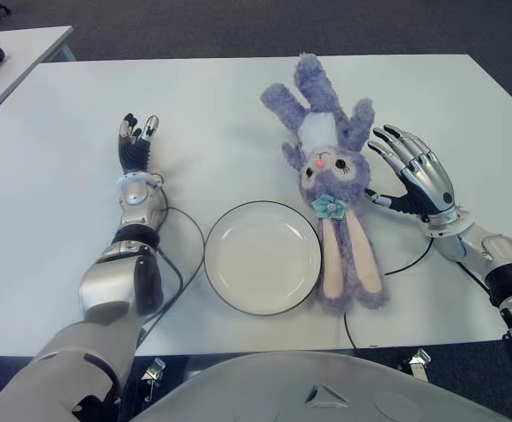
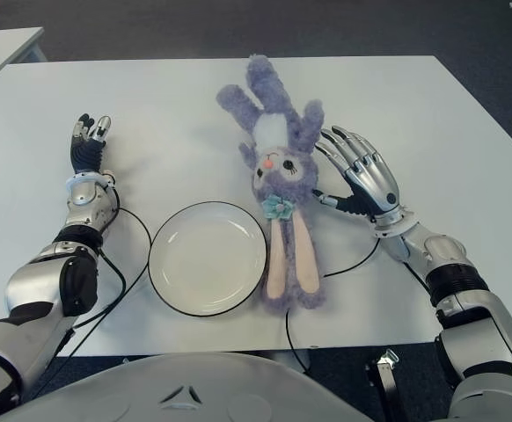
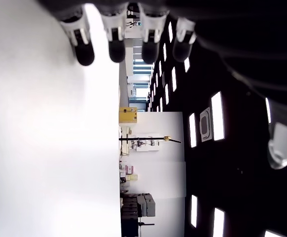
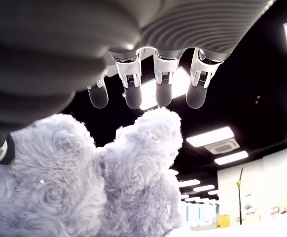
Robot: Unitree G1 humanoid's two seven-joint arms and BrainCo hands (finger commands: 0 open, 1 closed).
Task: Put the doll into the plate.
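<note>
Doll [image 1: 331, 189], a purple plush rabbit with long ears and a teal bow, lying flat on the white table [image 1: 62, 176], head toward the robot, ears trailing just beside the right rim of the plate [image 1: 262, 257]. Not yet in the plate; plate bare, white with a dark rim. Task barely begun, judging from this: no grasp, no lift. Right hand [image 1: 414, 171] just beside the doll's right side, fingers [image 4: 156, 86] spread and straight, thumb reaching toward the plush head, clamped on nothing; whether the thumb touches the fur cannot be told. Left hand [image 1: 135, 145] well apart, left of the plate, fingers extended, holding nothing. Remaining, most likely: closing the right hand on the doll, raising it, carrying it leftward over the plate, setting it down.
</note>
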